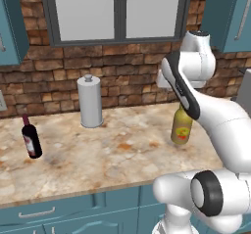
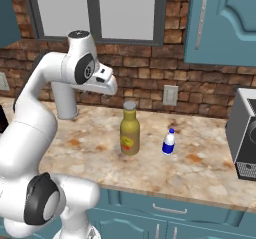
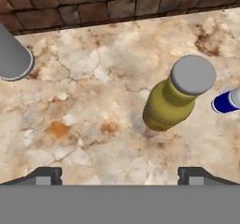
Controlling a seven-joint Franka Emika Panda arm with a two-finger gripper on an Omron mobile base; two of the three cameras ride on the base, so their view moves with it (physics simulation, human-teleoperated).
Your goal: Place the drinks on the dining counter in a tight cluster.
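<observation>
The jaws (image 3: 120, 175) stand wide open and hold nothing; in the hand view the two dark tips sit far apart at the lower edge with bare marbled stone between them. The olive-yellow bottle (image 3: 172, 96) stands upright on the table (image 1: 112, 154), ahead of the jaws and offset toward the right-hand tip, so it does not lie on the centre line between the tips. Its long axis is vertical; the hand camera looks down on the grey cap from above and somewhat to one side. Judged from this, the coming move calls for a sideways shift toward the bottle and a descent before the tips can straddle the body. The bottle is fat, with a short neck, a flat grey cap and a yellow-red label (image 2: 128, 143) on its lower body. The small white bottle with a blue band (image 2: 169, 142) stands just beside it, apart from it. The dark wine bottle with a red label (image 1: 31, 137) stands well apart, near the left end of the same table, beyond the tall grey canister (image 1: 89, 101) by the brick wall
</observation>
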